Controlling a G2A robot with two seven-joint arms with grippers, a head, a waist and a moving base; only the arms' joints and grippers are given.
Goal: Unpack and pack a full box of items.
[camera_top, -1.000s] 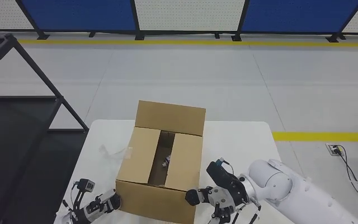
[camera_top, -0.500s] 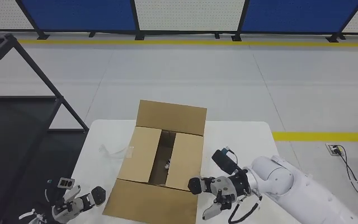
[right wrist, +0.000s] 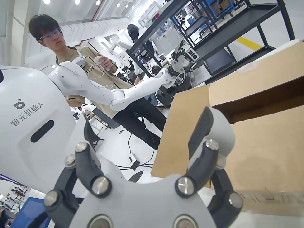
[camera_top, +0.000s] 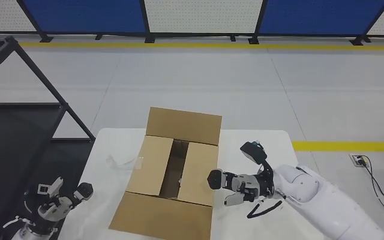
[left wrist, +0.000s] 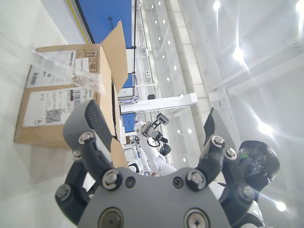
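At the table's middle: a cardboard box (camera_top: 147, 165) is set on the white table (camera_top: 252, 144).
Box flaps: the far flap is raised; both side flaps are folded partly inward, with a dark gap left between them; the near flap is spread outward toward the near edge. Contents cannot be made out.
Box wall: printed labels are stuck on the wall facing the left edge.
Right gripper (camera_top: 223, 191): held just beside the box's right flap, toward the near-right corner; its fingers are spread apart and nothing is held.
Left gripper (left wrist: 152, 117): held outside the left edge, by the near-left corner, well apart from the box; its fingers are spread wide and nothing is gripped.
Clear plastic tape (camera_top: 123, 162): stuck to the edge of the box's left flap, sticking out toward the left.
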